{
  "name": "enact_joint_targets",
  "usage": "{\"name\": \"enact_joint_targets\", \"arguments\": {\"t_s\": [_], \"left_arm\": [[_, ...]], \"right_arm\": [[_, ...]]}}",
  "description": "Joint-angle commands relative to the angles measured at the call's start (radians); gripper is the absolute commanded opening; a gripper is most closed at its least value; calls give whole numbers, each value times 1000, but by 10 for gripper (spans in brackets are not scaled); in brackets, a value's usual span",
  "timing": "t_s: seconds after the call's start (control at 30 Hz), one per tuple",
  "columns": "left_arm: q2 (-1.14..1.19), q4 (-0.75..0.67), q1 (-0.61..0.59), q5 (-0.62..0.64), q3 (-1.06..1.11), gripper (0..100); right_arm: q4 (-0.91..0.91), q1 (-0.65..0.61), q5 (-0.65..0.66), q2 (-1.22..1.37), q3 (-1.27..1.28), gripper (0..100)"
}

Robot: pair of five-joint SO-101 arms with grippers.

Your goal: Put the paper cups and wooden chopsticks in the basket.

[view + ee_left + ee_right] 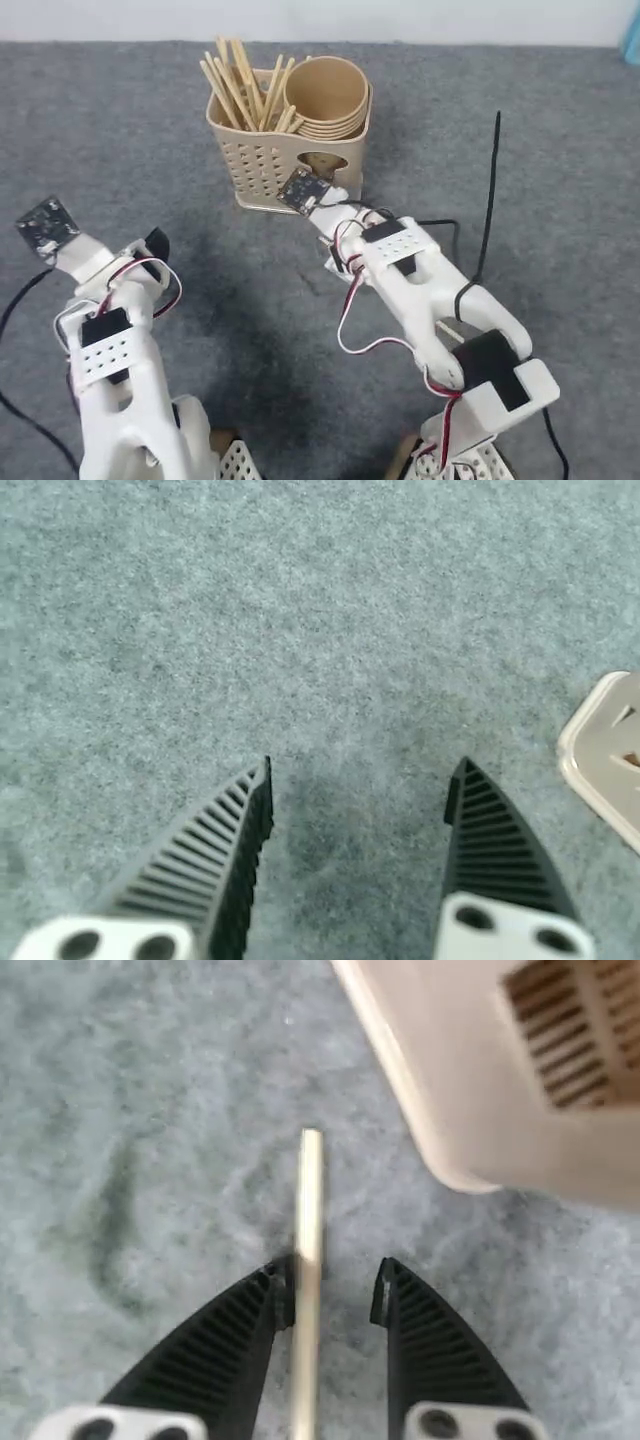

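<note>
One wooden chopstick [310, 1210] lies on the grey surface [120, 130], just beside the near wall of the basket [260, 160], which stands toward the far edge and already holds a stack of paper cups [325, 90] and a bundle of chopsticks [240, 85]. The right hand [332, 1270] is spread around the stick, one finger touching it and the other apart. The stick is probably light, stiff and apt to roll, so a pinch near mid-length suits it. The left hand [363, 768] is spread over bare surface.

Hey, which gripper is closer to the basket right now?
Right. The right gripper sits at the foot of the basket; the left gripper is farther off over bare carpet.
</note>
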Motion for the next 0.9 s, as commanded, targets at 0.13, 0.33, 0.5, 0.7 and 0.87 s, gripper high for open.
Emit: {"name": "enact_joint_targets", "arguments": {"t_s": [0.13, 0.33, 0.5, 0.7, 0.87], "left_arm": [[-17, -25, 0, 9, -38, 265], [-17, -25, 0, 9, -38, 265], [-17, -25, 0, 9, -38, 265], [-17, -23, 0, 11, -38, 262], [-28, -5, 48, 9, -24, 261]], "right_arm": [[-22, -10, -12, -12, -72, 134], [-21, -4, -11, 25, -83, 133], [-28, -8, -5, 122, -87, 124], [18, -7, -12, 62, -95, 23], [177, -13, -57, -102, -98, 8]]}}
